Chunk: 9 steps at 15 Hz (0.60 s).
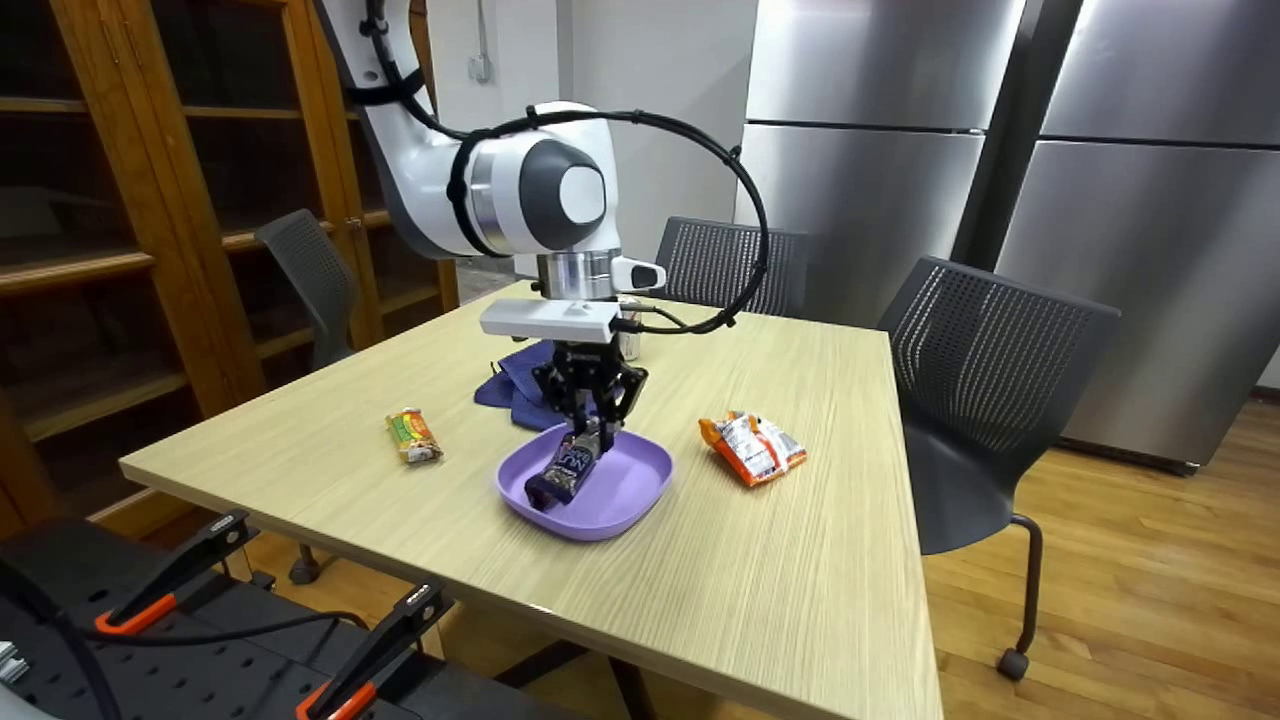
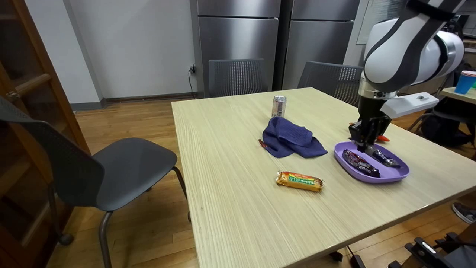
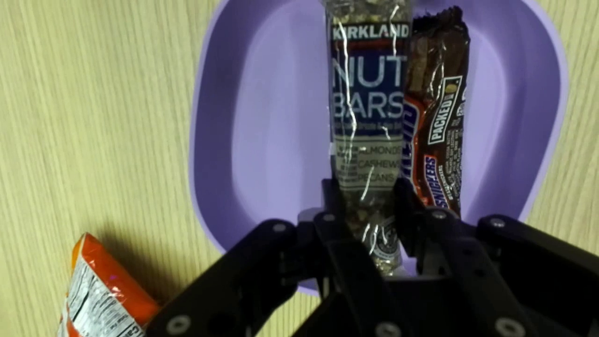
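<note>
Over the plate [image 3: 281, 117], I see the end effector [image 3: 367, 187] grasping a nut bar [image 3: 367, 98] near one end, beside a Snickers [image 3: 440, 112] lying there. Nearby on the bench [image 2: 227, 178] are a bag [image 1: 757, 447], cloth [image 2: 292, 139], can [image 2: 279, 106] and yellow bar [image 2: 299, 181].

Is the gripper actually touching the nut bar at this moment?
Touching. In the wrist view, the gripper is closed on the nut bar, pinching it from both sides with no visible gap at either edge.

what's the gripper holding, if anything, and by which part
The gripper holds the nut bar by its two long edges, near the end farther from the Kirkland lettering.
</note>
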Each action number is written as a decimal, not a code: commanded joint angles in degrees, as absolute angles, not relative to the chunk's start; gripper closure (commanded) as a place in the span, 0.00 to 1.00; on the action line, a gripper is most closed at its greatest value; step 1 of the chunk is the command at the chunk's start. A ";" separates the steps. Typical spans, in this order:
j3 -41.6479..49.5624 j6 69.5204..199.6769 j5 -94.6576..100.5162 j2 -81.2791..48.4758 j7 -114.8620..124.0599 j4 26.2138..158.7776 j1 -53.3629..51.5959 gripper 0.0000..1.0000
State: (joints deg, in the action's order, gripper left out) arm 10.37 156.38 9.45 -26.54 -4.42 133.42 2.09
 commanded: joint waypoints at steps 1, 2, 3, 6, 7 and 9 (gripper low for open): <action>11.05 156.03 10.91 -25.04 -1.34 135.02 1.19 0.92; 11.11 155.96 10.91 -25.23 -0.93 134.84 1.08 0.92; 11.11 155.84 10.87 -25.35 -0.72 134.68 1.09 0.92; 10.88 155.42 10.67 -25.65 -0.53 134.16 1.26 0.92; 10.67 155.29 10.59 -25.75 -0.77 134.03 1.35 0.92; 10.66 155.16 10.64 -25.93 -0.74 133.83 1.27 0.92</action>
State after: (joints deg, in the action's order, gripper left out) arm 10.40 156.31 9.45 -26.55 -2.62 133.84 1.98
